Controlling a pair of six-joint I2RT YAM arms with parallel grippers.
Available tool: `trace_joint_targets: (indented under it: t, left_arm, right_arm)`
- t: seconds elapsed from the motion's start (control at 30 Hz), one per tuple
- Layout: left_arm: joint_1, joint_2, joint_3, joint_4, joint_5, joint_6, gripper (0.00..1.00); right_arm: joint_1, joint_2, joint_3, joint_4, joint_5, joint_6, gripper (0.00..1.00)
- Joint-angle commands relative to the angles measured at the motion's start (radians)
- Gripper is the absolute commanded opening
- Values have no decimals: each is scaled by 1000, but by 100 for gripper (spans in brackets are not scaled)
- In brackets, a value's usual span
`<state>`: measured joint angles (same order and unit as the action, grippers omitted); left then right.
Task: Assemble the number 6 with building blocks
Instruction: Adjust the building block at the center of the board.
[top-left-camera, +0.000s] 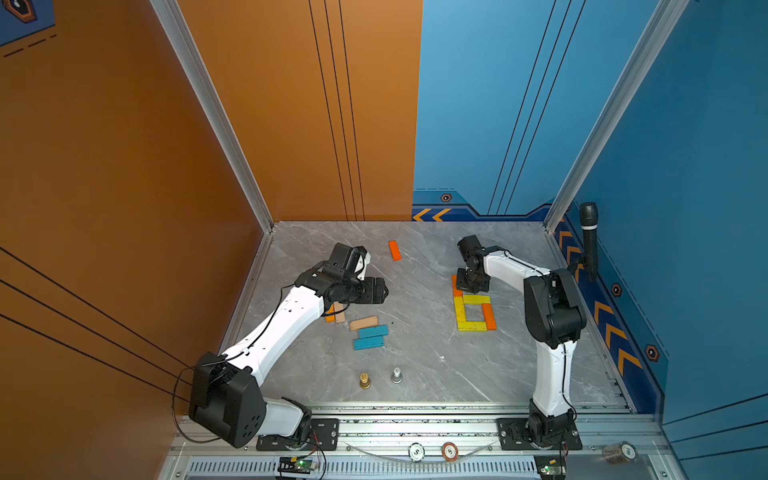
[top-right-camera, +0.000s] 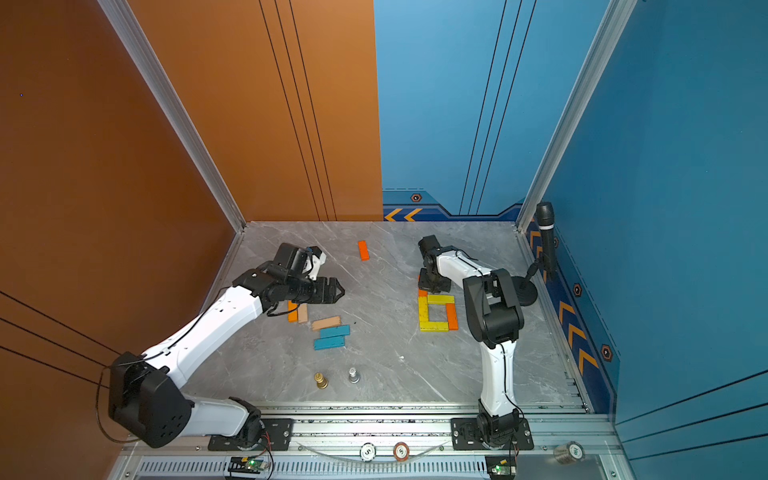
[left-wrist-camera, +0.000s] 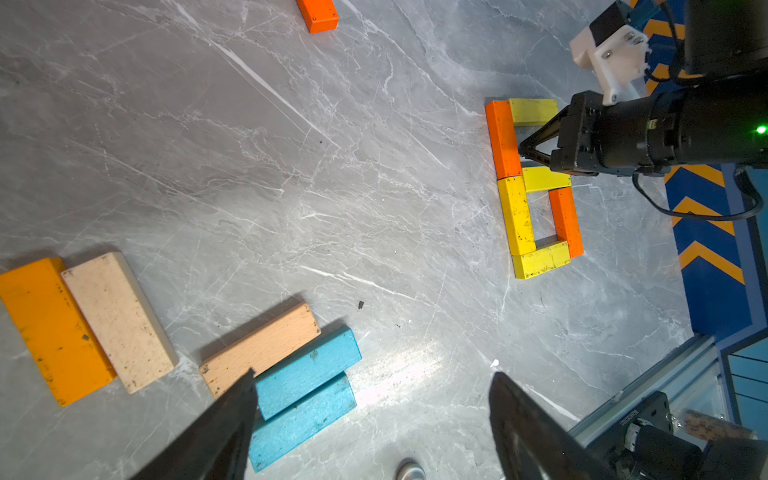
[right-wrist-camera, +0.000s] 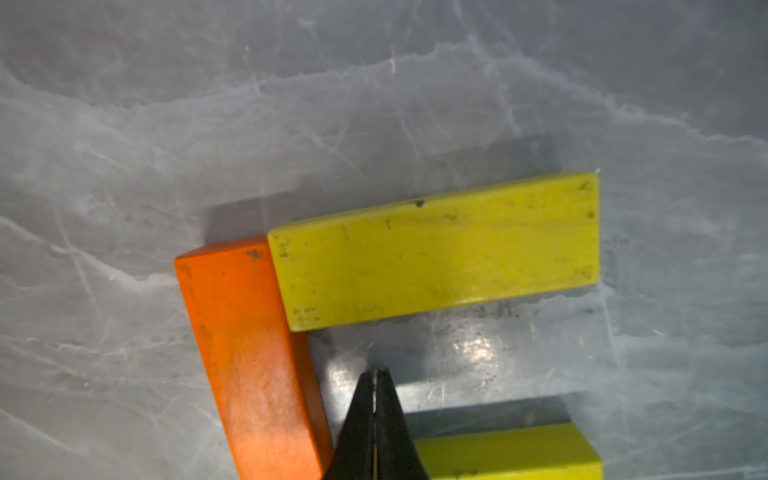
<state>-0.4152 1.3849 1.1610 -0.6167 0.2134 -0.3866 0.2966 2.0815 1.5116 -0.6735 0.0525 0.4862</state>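
Hovering wide open above spare blocks (top-left-camera: 371, 331), my left gripper (left-wrist-camera: 372, 382) sits well apart from the six (top-left-camera: 459, 311) at the right of the bench (top-left-camera: 419, 365); my right gripper (right-wrist-camera: 376, 374), shut and empty, points into its upper notch, orange block (right-wrist-camera: 249, 353) just beside, yellow block (right-wrist-camera: 436, 253) lying crosswise ahead, clearly the nearer arm.

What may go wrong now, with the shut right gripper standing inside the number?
1. The shut right gripper sits in the gap between the top yellow block and the middle yellow block, beside the orange block. A sideways move on leaving might push one and spoil the 6.
2. The open left gripper hovers near the spare blue blocks. Lowering there might scatter them.
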Motion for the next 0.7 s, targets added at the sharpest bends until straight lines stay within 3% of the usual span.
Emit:
trace_joint_targets:
  t: [0.0, 0.67]
  left_arm:
    - [12, 3, -7, 5, 19, -6, 88]
    - [13, 9, -8, 9, 13, -7, 88]
  right_arm:
    - [10, 8, -13, -34, 18, -8, 7]
    - [27, 22, -27, -31, 22, -9, 10]
